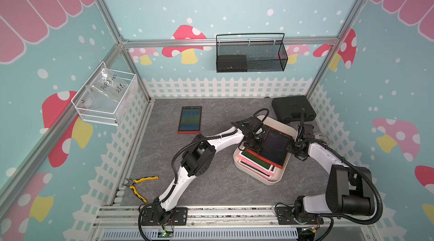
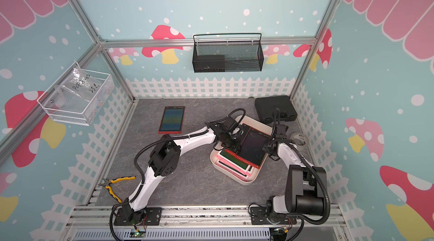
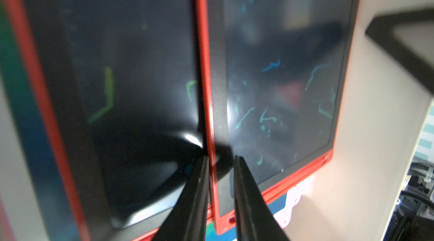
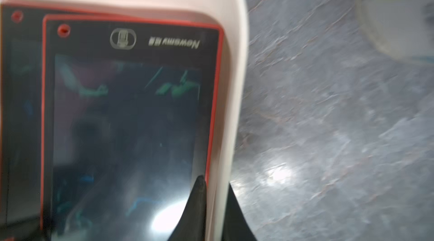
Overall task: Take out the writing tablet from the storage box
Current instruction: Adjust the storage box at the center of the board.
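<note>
The cream storage box (image 1: 260,178) (image 2: 237,178) sits right of centre on the grey table and holds a stack of writing tablets. The top red-framed writing tablet (image 1: 274,148) (image 2: 252,145) (image 3: 281,87) (image 4: 129,122) lies tilted, its far side against the box wall (image 4: 234,75). My left gripper (image 1: 254,144) (image 3: 219,164) is part open around this tablet's red long edge. My right gripper (image 1: 291,147) (image 4: 215,183) points down and is shut on the box wall. Its inner finger rests on the screen by the red edge, and its outer finger is outside the box.
Another red tablet (image 1: 189,120) lies flat at the table's back left. A black case (image 1: 293,108) stands behind the box, with a tape roll (image 1: 321,136) to the right. Yellow pliers (image 1: 138,184) lie front left. A black mesh basket (image 1: 251,56) and a white wire basket (image 1: 105,101) hang on the walls.
</note>
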Controlling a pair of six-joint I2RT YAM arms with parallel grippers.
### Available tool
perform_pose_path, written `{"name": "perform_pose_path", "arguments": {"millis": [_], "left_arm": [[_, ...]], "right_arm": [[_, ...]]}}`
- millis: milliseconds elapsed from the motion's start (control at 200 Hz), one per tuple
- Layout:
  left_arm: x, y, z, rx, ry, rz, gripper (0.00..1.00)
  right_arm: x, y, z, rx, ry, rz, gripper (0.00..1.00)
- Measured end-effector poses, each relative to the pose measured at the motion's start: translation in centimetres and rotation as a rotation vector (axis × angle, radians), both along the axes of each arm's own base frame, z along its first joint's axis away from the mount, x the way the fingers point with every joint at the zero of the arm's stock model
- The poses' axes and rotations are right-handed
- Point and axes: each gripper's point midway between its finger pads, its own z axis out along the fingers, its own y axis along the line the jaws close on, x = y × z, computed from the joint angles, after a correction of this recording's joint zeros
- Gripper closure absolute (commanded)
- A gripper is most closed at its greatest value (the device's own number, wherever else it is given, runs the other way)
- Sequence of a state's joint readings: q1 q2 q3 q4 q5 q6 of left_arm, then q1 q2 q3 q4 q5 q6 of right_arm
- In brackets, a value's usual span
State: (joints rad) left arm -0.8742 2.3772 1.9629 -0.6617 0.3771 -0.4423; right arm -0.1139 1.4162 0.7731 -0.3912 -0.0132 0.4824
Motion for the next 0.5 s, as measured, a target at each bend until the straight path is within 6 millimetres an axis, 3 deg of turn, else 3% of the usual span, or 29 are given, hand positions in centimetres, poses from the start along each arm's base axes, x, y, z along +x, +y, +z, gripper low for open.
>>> {"name": "perform_pose_path", "arguments": {"millis": [200,500], "left_arm": [[-2.6,-1.6,0.0,0.002,0.019,-0.033,0.74],[-1.0,-1.5,0.5,0.031,0.020,0.040,0.66]], "right_arm": [[0.5,-1.7,0.1,-0.047,0.010,-0.010,0.87],[0.7,-1.9,-0.2,-0.047,0.008,0.001,0.87]]}}
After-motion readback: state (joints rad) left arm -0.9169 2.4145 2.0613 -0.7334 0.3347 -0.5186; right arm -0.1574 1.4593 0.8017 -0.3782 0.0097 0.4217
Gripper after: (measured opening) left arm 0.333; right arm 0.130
